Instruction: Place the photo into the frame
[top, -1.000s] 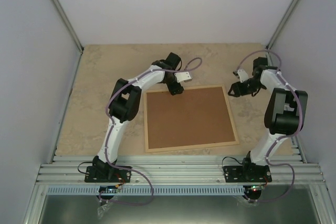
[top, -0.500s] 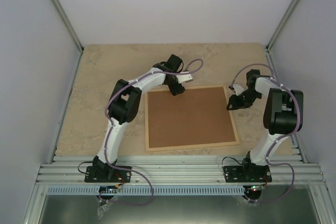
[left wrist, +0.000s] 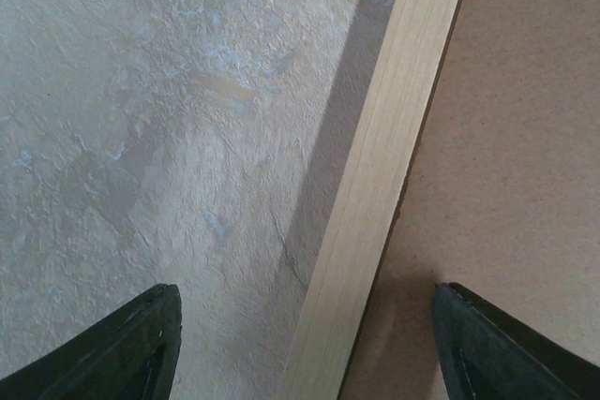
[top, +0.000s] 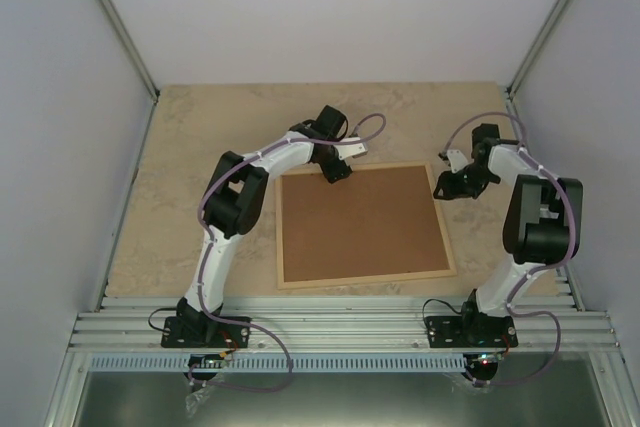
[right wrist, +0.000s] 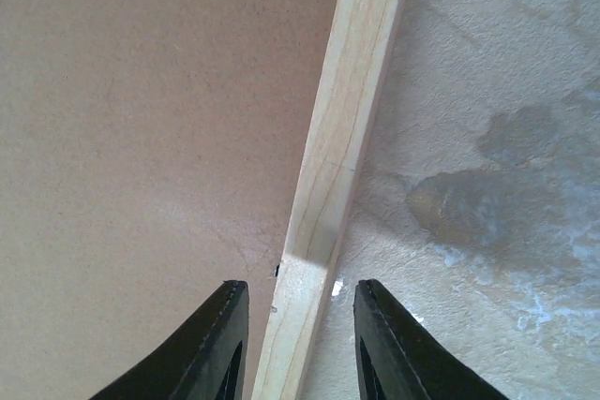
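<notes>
The pale wood frame (top: 365,278) lies flat on the table with a brown backing board (top: 360,222) filling it. The photo is out of view. My left gripper (top: 335,173) is at the frame's far edge near the middle. In the left wrist view it (left wrist: 305,325) stands wide open astride the wood rail (left wrist: 375,194), one finger over the table and the other over the board (left wrist: 516,138). My right gripper (top: 443,187) is at the far right corner. There it (right wrist: 300,311) straddles the right rail (right wrist: 352,91), open with a small gap on each side.
The tabletop (top: 200,167) is mottled beige stone, with white walls on three sides. Aluminium rails (top: 340,322) run along the near edge, where both arm bases stand. Purple cables loop off each wrist.
My right gripper has come in and down onto the frame's far right corner, and its jaws have narrowed around the rail. The left arm has stayed nearly still.
</notes>
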